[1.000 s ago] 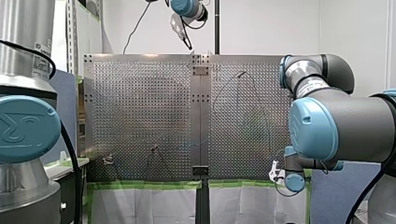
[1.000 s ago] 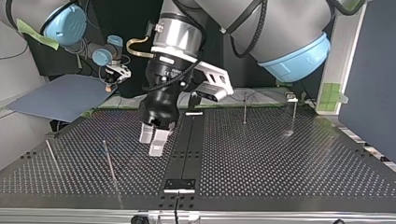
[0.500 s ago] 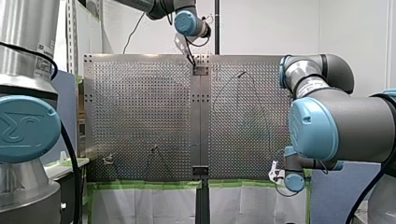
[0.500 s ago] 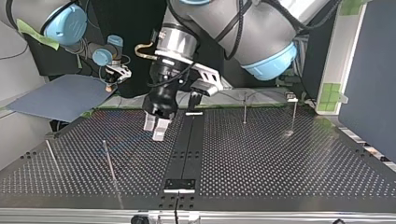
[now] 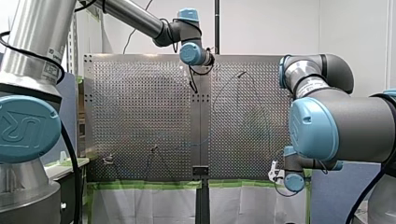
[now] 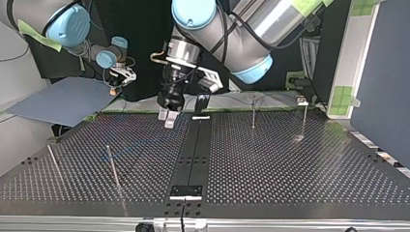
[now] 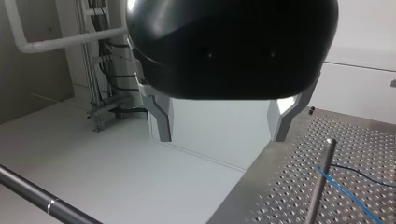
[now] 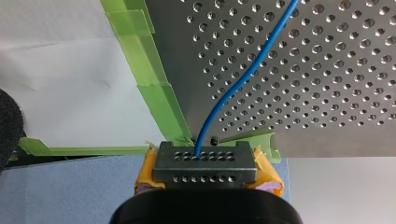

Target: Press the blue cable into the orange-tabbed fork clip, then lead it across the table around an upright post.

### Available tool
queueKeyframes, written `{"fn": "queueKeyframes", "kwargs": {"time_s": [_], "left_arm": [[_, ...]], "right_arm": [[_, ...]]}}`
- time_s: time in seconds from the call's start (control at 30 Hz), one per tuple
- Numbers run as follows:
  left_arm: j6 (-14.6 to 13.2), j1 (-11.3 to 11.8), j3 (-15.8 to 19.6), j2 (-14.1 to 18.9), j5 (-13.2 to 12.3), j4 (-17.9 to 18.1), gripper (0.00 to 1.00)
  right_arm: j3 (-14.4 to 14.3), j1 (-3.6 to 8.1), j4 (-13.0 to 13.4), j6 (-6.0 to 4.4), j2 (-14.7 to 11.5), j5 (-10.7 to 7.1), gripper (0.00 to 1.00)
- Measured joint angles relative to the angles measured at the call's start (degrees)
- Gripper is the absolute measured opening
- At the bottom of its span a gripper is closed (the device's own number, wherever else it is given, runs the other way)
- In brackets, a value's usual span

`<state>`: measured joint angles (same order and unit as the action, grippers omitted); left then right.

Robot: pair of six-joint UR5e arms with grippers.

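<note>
- One blue cable (image 8: 247,74) leaves my right tool (image 8: 204,167) straight ahead. It then curves off to one side, its long axis slanting across the perforated bench (image 8: 336,93).
- My right tool is closed on the cable's end, at the dark, hole-dotted block between its yellow pads (image 8: 267,171). That block hides how far in the cable reaches.
- My left tool (image 7: 222,136) stands wide open with nothing between its grey metal fingers (image 7: 161,119). Its black housing blocks much of what lies past it.
- Ahead of my left tool and off to one side stands an upright post (image 7: 321,182). A stretch of the cable meets this post partway up and slants away low over the bench. I cannot tell whether it wraps the post or only leans against it.
- In the top view my left tool hangs high above the bench, beside the black centre strip (image 6: 193,154). There the cable is only a faint blue line, well apart from the tool.
- Two small fittings (image 5: 108,160) show in the front view, far from both tools and too small to identify.
- The cable is thin, smooth and an even bright blue.
</note>
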<state>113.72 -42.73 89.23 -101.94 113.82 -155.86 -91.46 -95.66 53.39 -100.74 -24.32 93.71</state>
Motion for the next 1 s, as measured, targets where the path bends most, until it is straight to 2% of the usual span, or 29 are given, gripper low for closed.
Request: {"fn": "queueKeyframes", "kwargs": {"time_s": [0.17, 0.63, 0.9, 1.0], "left_arm": [[-0.5, 0.0, 2.2, 0.0, 1.3, 2.1, 0.99], [-1.5, -0.3, 9.4, 0.0, 8.4, 9.4, 0.99], [-4.3, -0.5, 13.3, -0.1, 12.0, 13.2, 0.99], [-5.1, -0.5, 14.7, -0.1, 12.7, 14.7, 0.99]], "right_arm": [[0.0, -0.01, 0.1, 0.0, 0.0, 0.01, 0.0], [0.4, -0.01, 0.5, 0.0, 0.0, 0.0, 0.0], [0.4, 0.0, 0.7, 0.09, 0.0, -0.01, 0.0], [0.4, 0.01, 0.6, 0.14, 0.0, -0.02, 0.0]]}}
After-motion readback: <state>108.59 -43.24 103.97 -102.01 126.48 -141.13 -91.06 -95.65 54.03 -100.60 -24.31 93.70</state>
